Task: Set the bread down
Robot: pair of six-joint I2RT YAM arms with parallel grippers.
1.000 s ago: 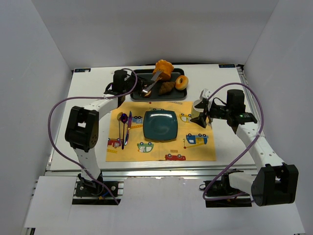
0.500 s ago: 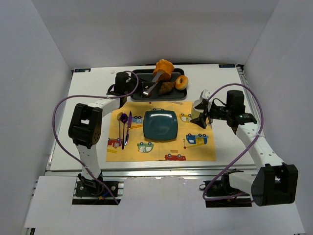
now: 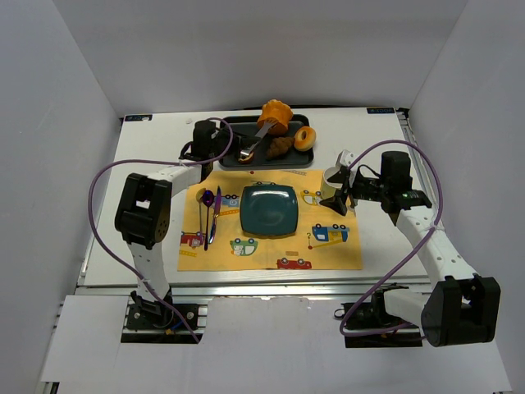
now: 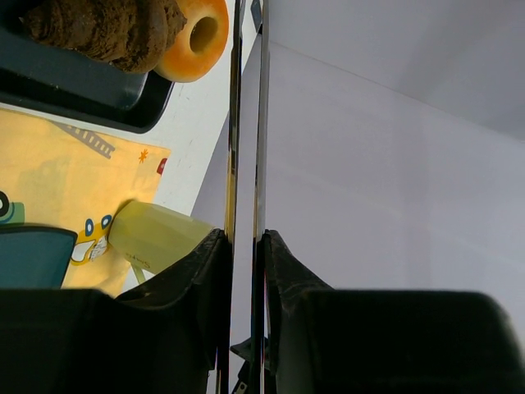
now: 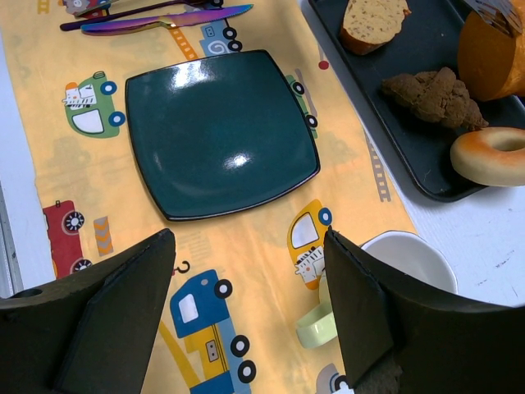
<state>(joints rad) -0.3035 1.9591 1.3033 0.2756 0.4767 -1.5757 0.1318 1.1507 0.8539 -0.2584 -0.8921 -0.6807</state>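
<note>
Left pincer (image 4: 244, 271) is clamped tight on a pair of metal tongs (image 3: 255, 140), whose tips reach the bread (image 3: 275, 115) at the near edge of the dark tray (image 3: 236, 128). Right pincer (image 5: 248, 246) gapes wide over the yellow mat (image 5: 246, 209), beside the white cup (image 5: 410, 256), holding nothing.

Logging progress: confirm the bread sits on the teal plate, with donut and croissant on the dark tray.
No: the bread is at the dark tray, by the tongs, and the teal plate is bare, as the top external view shows. Donut and croissant are on the tray.
</note>
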